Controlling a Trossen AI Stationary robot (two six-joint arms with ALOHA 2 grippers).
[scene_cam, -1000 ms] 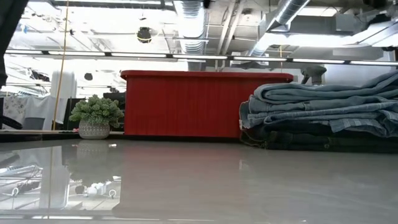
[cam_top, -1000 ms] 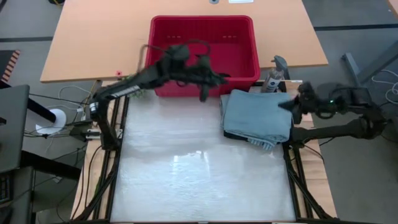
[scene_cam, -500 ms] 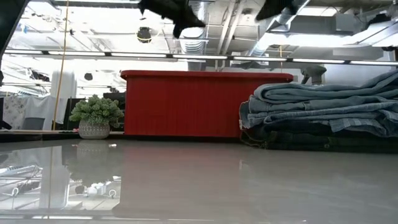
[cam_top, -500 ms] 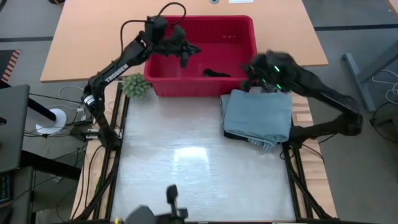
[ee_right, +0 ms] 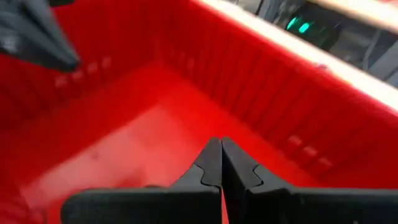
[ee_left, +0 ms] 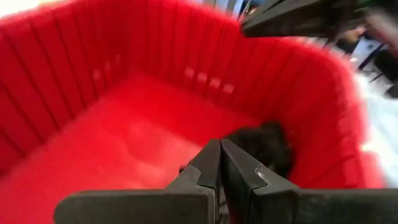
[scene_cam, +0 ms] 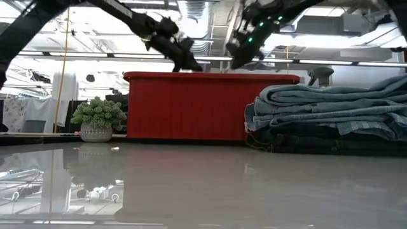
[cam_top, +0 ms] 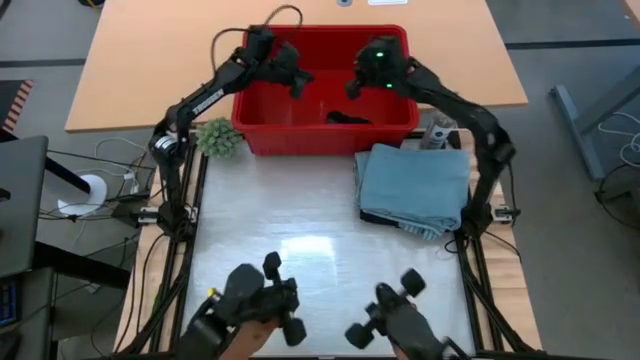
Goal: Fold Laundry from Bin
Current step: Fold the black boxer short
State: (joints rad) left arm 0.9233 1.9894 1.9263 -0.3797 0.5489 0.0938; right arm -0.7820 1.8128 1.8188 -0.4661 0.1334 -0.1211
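The red bin (cam_top: 395, 55) stands at the table's far edge. A small black piece of laundry (cam_top: 348, 118) lies on its floor near the front wall, and shows in the left wrist view as a dark cloth (ee_left: 262, 144). Folded light blue denim laundry (cam_top: 415, 185) is stacked on dark pieces at the table's right (scene_cam: 331, 117). My left gripper (cam_top: 300, 86) hangs shut over the bin's left half (ee_left: 219, 149). My right gripper (cam_top: 352, 90) hangs shut over the bin's middle (ee_right: 221, 147). Both are above the rim (scene_cam: 191, 63) (scene_cam: 234, 58) and hold nothing.
A small green plant (cam_top: 220, 135) stands left of the bin's front corner. A spray bottle (cam_top: 438, 128) stands right of the bin, behind the denim stack. Two dark handles (cam_top: 262, 300) (cam_top: 392, 315) show at the table's near edge. The white table top (cam_top: 280, 210) lies bare in the middle.
My right gripper has swung from the table's right edge toward the left and far, to over the bin. My left gripper has gone from the bin's front wall toward the far edge, over the bin's inside. Two dark handles have come into view at the near edge.
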